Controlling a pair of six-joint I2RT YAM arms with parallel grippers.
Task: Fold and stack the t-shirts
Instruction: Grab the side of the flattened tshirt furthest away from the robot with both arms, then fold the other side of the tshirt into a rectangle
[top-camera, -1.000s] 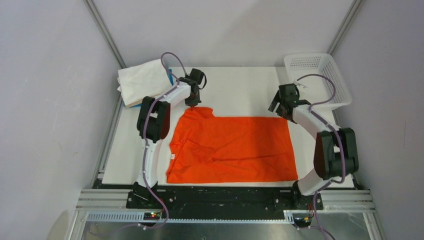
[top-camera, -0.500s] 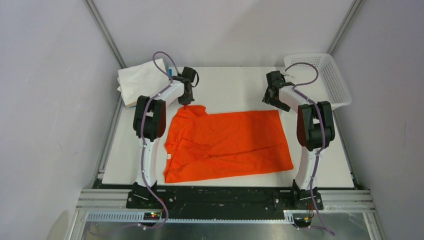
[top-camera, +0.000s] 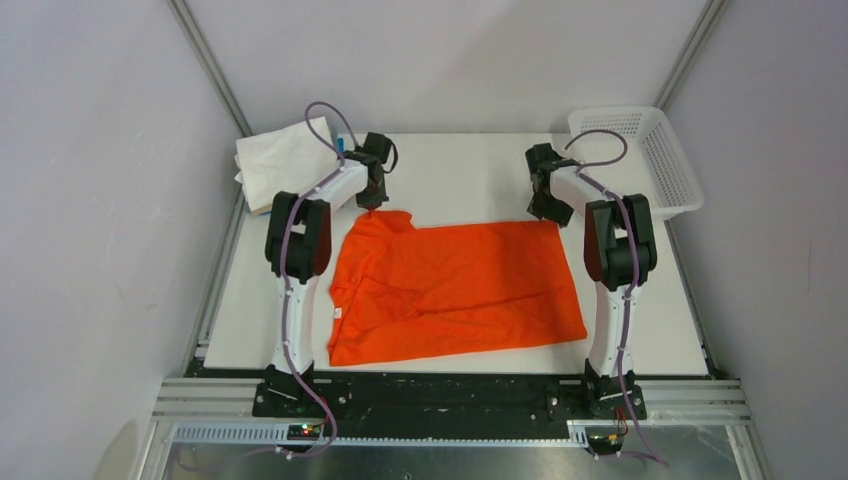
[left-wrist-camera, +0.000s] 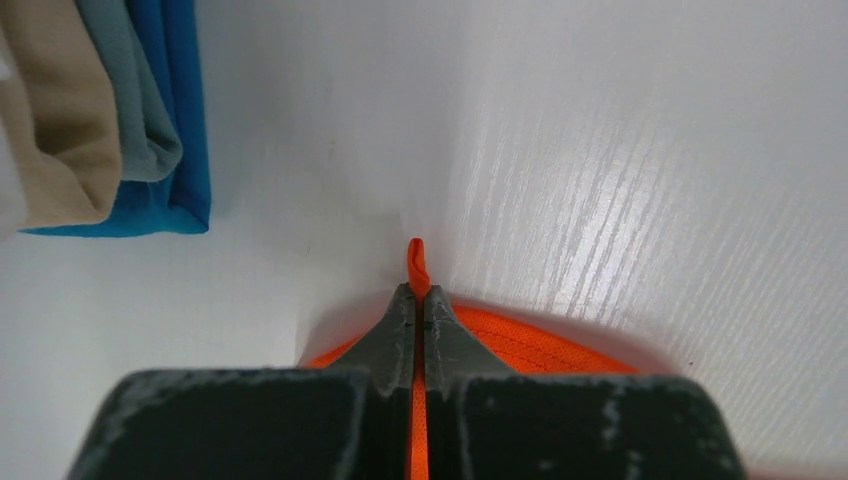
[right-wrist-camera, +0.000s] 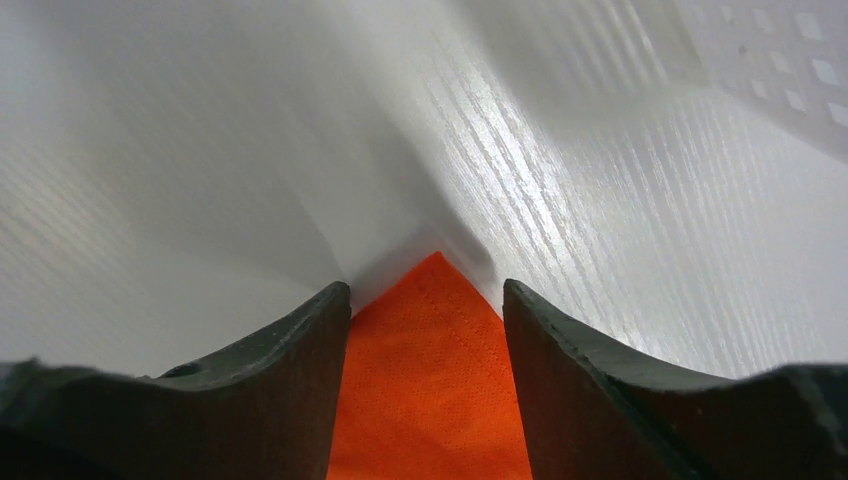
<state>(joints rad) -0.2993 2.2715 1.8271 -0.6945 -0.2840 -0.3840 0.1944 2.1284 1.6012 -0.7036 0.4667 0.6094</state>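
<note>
Lying flat in the middle of the table (top-camera: 470, 170) in the top view is the orange t-shirt (top-camera: 455, 290). The left gripper (top-camera: 372, 207) is down on the shirt's far-left corner, and the right gripper (top-camera: 551, 214) is at its far-right corner. A pile of folded shirts (top-camera: 285, 160), white on top, sits in the table's far-left corner. The white mesh basket (top-camera: 640, 150) is at the far-right corner, w/ its mesh floor & walls in view.

Left wrist: jaws are pinched tight on a fold of orange cloth, w/ a small twisted tip poking out past the fingertips. Beige, greyish & blue folded layers show at upper left, apart from the gripper.

Right wrist: fingers (right-wrist-camera: 300, 360) are spread wide, straddling the shirt's pointed corner. The corner lies flat on the table btwn them, not clamped. The basket mesh is blurred at upper right.
</note>
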